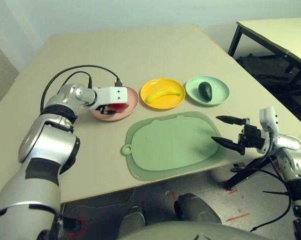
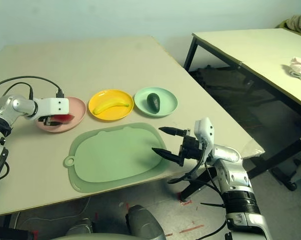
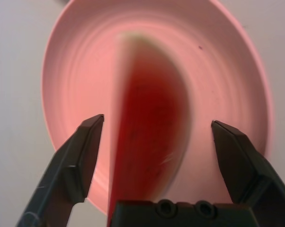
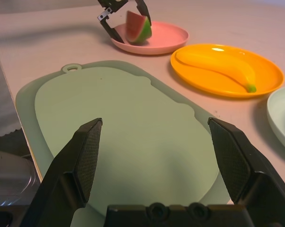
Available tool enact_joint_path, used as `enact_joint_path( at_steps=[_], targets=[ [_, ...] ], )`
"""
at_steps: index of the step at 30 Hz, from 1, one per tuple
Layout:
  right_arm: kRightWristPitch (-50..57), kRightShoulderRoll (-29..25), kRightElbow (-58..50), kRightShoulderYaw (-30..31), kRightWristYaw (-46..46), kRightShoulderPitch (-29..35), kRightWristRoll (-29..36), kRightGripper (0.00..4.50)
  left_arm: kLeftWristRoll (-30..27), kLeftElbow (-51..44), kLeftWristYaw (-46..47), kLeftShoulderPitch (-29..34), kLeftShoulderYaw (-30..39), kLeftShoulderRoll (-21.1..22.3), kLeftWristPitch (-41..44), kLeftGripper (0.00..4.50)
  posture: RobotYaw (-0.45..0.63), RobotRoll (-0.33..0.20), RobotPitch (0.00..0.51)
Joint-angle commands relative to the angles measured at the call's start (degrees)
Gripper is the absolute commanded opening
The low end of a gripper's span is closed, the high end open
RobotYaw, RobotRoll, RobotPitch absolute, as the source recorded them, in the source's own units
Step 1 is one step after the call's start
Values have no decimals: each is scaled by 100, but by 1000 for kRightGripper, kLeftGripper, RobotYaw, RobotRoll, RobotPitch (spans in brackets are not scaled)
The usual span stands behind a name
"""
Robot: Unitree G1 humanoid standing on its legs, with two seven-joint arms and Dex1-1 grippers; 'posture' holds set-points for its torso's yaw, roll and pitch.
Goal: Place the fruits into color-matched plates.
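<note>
The red watermelon wedge (image 3: pixel 149 137) rests in the pale pink plate (image 1: pixel 132 99), between the spread fingers of my left gripper (image 1: pixel 110 107), which is open and hangs just over the plate. No finger visibly presses the wedge. The yellow banana (image 1: pixel 163 94) lies in the bright yellow plate (image 1: pixel 147 89). The dark green avocado (image 1: pixel 205 91) sits in the mint green plate (image 1: pixel 221 93). My right gripper (image 1: pixel 215 129) is open and holds nothing, hovering at the right edge of the green mat.
The large green cutting mat (image 1: pixel 170 145) lies in front of the three plates, near the table's front edge. A black cable (image 1: pixel 65 75) loops over my left wrist. A second table (image 2: pixel 250 45) with black legs stands to the right.
</note>
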Motion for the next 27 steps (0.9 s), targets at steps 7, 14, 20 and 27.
enact_joint_path(
  at_steps=[7,14,20,27],
  targets=[
    [16,12,19,43,-34,-70,-44,4500,-7,15,-130,31,204,126,0,4459,-243,0,3],
    [-32,65,182,-233,-394,-287,46,4500,-492,-98,-500,-49,746,282,-232,4459,-238,0,2],
    [-17,217,59,-654,-1103,-323,182,4500,-2005,-449,-1629,253,2079,415,-27,4459,-248,0,6],
    [-357,406,619,-1148,-2112,-332,-1,4500,-3927,-2607,-2079,1638,3609,683,1597,4459,-214,0,19]
  ],
)
